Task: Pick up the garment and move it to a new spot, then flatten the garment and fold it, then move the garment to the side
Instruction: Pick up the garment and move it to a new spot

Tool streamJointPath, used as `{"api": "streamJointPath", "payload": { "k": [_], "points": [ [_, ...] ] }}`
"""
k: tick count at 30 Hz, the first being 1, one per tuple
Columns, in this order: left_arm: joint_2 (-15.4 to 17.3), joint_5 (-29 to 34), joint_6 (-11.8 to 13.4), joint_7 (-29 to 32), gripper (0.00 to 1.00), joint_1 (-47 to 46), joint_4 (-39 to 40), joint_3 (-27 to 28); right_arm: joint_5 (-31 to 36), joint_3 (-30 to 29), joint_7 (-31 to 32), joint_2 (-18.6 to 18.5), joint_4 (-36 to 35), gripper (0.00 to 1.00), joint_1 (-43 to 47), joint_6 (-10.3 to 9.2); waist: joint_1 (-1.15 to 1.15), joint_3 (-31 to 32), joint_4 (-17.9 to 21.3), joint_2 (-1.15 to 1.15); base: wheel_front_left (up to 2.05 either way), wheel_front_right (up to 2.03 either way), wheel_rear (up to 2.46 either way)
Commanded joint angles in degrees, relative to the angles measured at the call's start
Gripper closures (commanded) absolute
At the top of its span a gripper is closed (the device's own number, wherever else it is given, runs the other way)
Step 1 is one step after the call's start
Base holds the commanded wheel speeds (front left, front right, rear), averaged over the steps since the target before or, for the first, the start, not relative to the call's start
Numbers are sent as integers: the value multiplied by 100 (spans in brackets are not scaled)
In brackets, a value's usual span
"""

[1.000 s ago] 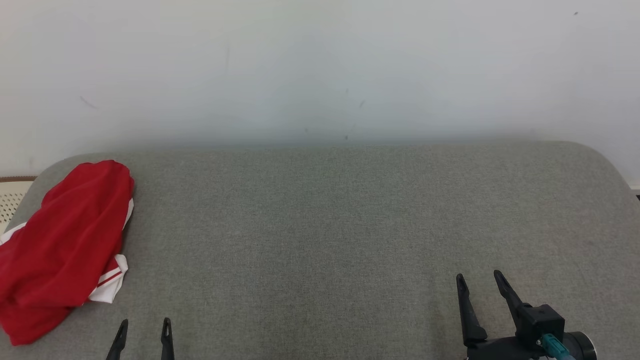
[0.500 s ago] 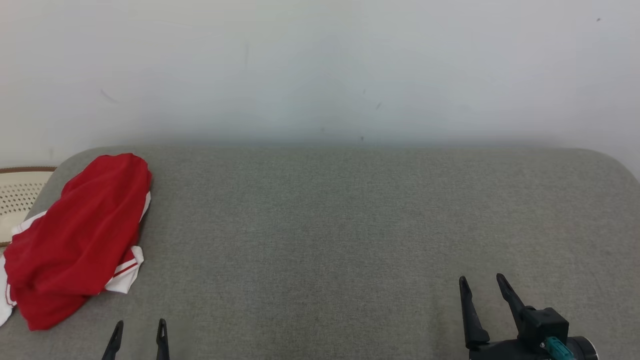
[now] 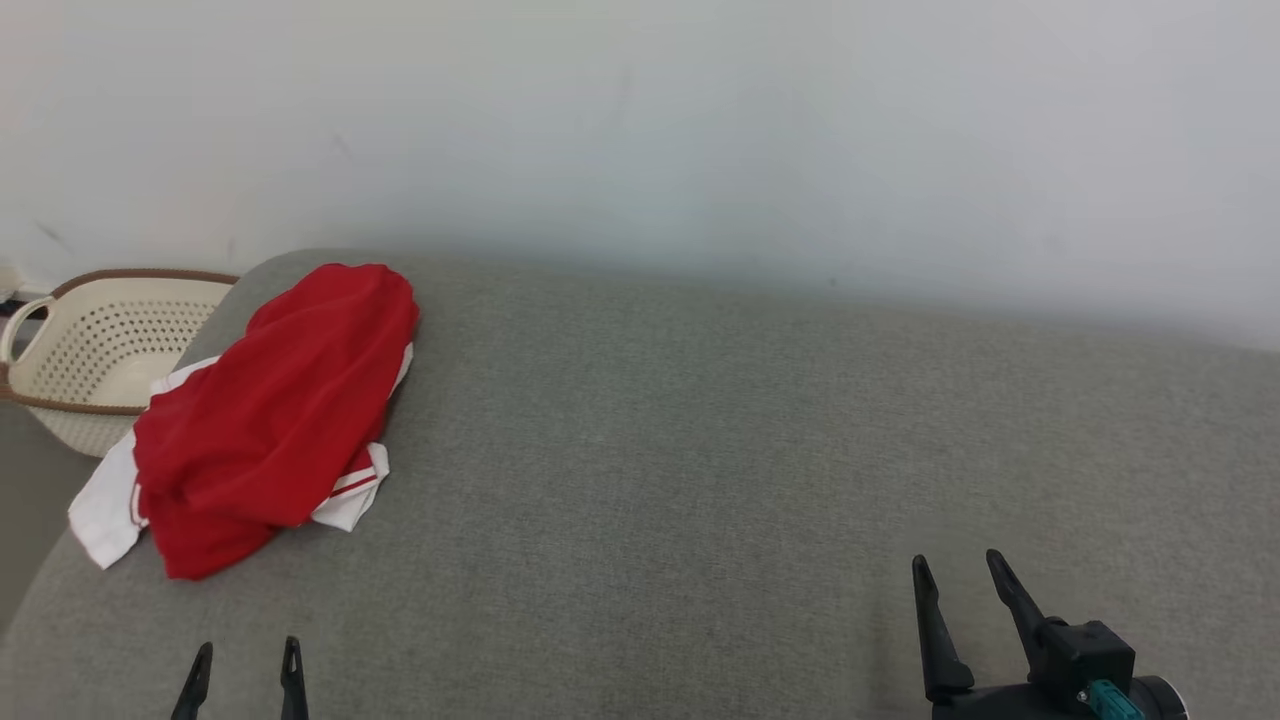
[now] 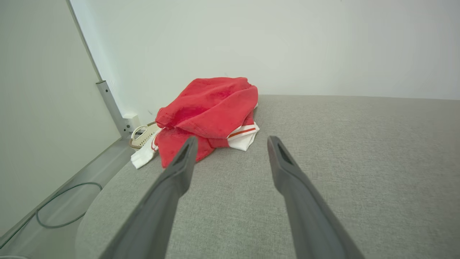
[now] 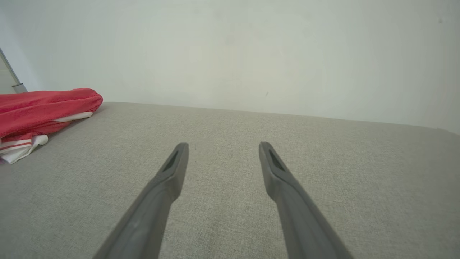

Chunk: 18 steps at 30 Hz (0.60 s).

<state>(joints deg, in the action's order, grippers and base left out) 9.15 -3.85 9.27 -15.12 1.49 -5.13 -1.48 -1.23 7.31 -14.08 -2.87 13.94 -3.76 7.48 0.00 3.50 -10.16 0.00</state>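
A crumpled red garment (image 3: 275,420) with white, red-striped trim lies in a heap near the far left corner of the grey fabric surface (image 3: 700,480). The left wrist view has the garment (image 4: 210,111) just beyond my left gripper (image 4: 231,142), whose fingers stand apart with nothing between them. In the head view my left gripper (image 3: 247,652) sits at the bottom edge, short of the heap. My right gripper (image 3: 958,568) hovers open over bare fabric at the lower right, far from the garment (image 5: 43,108); nothing sits between the spread fingers of my right gripper (image 5: 222,145).
A cream perforated basket (image 3: 100,345) with a brown rim stands off the surface's left end, beside the garment. A pale wall runs behind. In the left wrist view a partition post (image 4: 111,108) and a cable (image 4: 61,208) on the floor lie left of the surface.
The head camera has turned left, so the whole picture has shifted right and the basket has come further into sight. The garment lies as before and both grippers stay open.
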Motion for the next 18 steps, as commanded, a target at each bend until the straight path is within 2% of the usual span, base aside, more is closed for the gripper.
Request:
{"api": "streamJointPath", "payload": {
  "k": [1, 18],
  "points": [
    [57, -27, 33, -17, 0, 16, -23, 40, -3, 24, -31, -1, 13, 0, 51, 2, 0, -11, -381, 0, 0, 0, 0],
    [212, -113, 86, 43, 0, -22, -18, 96, -218, 363, -99, -1, 46, 0, 4, 2, 0, 56, -1367, 0, 0, 0, 0]
  ]
}}
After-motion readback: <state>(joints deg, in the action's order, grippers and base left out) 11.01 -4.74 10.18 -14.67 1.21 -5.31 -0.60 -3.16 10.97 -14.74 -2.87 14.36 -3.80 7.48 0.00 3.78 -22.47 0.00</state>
